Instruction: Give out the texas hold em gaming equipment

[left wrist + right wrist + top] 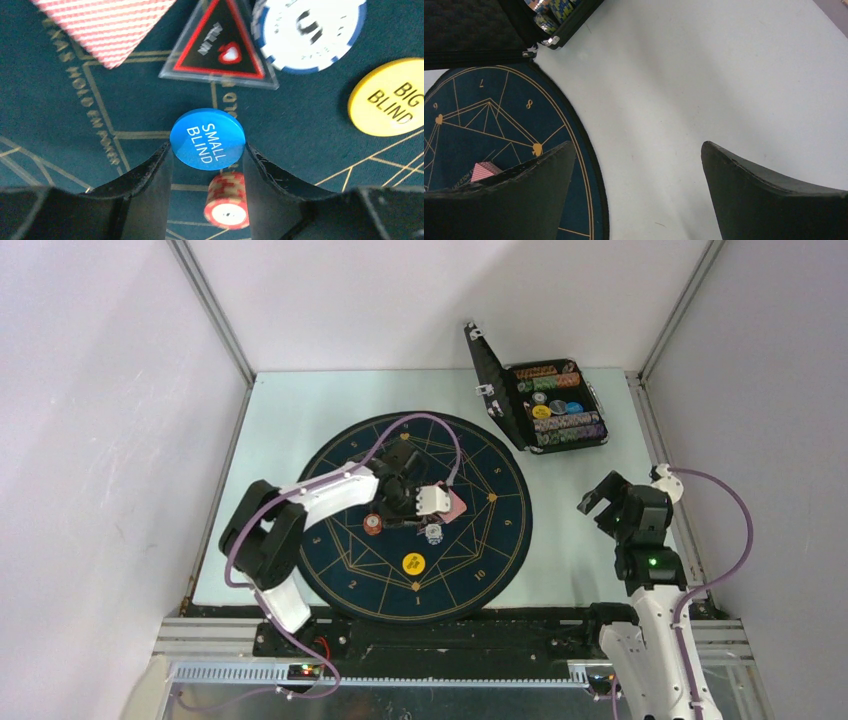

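Left gripper (207, 145) over the middle of the round mat (480, 465), jaws drawn in about halfway, and the blue small-blind disc (207, 135) sits squarely between them. Both fingers (150, 190) appear to touch its rim, on opposite sides, so I read it as pinched across the diameter. The disc is round and has no long axis to line up; it lies face-up toward the wrist camera, right at the fingertips. Cannot tell whether it rests on the mat or is raised off it. Red chip (227, 202) lies below it, farther back between the fingers, partly covered; one chip or a short stack, unclear. Ahead of the jaws: triangular marker (220, 45), pink-backed cards (105, 25) to its left and cut off by the frame edge, count unknown. White-and-blue chip (310, 30) to its right, lettering blurred; yellow big-blind disc (392, 97) farther right. Right gripper (638, 145) hangs wide open and empty over the bare table (570, 540), off the mat, well apart from all of it; the left arm is plainly the nearer. In the overhead view the blue disc is hidden under the left gripper. Black case (490, 380) is open at the far right, contents too small to sort.
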`<state>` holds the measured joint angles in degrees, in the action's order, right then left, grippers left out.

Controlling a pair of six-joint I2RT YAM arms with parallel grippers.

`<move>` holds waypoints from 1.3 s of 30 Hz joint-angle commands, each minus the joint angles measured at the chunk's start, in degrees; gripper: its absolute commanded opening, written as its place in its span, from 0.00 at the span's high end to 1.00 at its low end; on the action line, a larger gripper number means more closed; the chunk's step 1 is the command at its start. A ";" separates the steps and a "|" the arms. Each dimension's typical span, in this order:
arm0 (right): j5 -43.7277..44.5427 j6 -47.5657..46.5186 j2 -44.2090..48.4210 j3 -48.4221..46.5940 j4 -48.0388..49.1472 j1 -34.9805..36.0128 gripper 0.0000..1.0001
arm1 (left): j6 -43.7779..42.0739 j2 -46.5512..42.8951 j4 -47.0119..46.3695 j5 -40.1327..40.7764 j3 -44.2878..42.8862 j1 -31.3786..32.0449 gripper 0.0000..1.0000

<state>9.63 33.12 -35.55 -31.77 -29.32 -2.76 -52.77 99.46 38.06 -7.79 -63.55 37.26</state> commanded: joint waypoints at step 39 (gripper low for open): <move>-19.22 -2.73 -5.57 4.08 0.17 -2.07 0.00 | 87.56 29.53 -1.65 15.47 -53.95 -0.35 0.88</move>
<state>-5.02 31.22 -40.18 -27.81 -31.35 -4.14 31.07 126.72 34.20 5.98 -117.10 37.19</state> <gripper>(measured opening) 0.994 0.514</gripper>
